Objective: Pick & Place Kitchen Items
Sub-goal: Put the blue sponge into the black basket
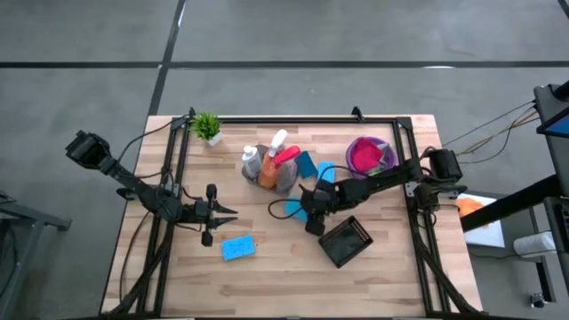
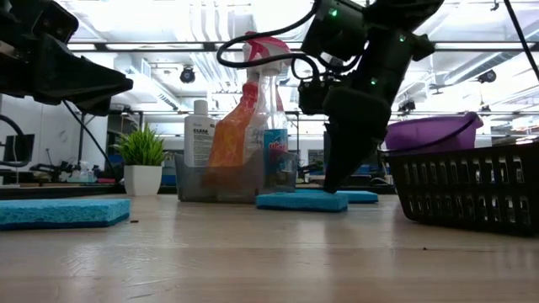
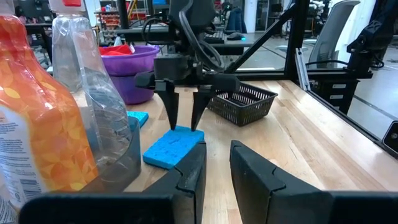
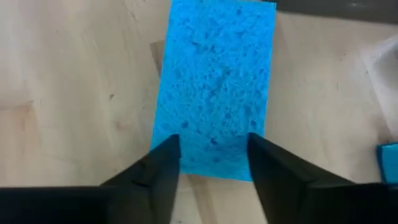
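A flat blue sponge (image 4: 214, 87) lies on the table at mid-table (image 1: 292, 210). My right gripper (image 4: 211, 155) is open and points down over one short end of it (image 3: 185, 124). My left gripper (image 1: 233, 213) is open with a narrow gap and empty, hovering left of centre and pointing toward the table's right. A second blue sponge (image 1: 237, 247) lies flat just nearer than it. A clear bin (image 1: 271, 173) holds a white bottle, a pink-trigger spray bottle and an orange-and-white bottle. Two more blue sponges (image 1: 316, 167) lie beside the bin. My right gripper's two fingers (image 3: 171, 115) come from above, pointing down, one on each side of the middle of the sponge's short end (image 4: 211, 165). The sponge lies flat on the table. I cannot tell whether the fingertips touch it.
A black mesh basket (image 1: 347, 242) stands near the right gripper, toward the near edge. A purple bowl (image 1: 369, 156) with a magenta cloth stands at the far right. A small potted plant (image 1: 207, 127) stands at the far left. Bare wood lies along the near edge.
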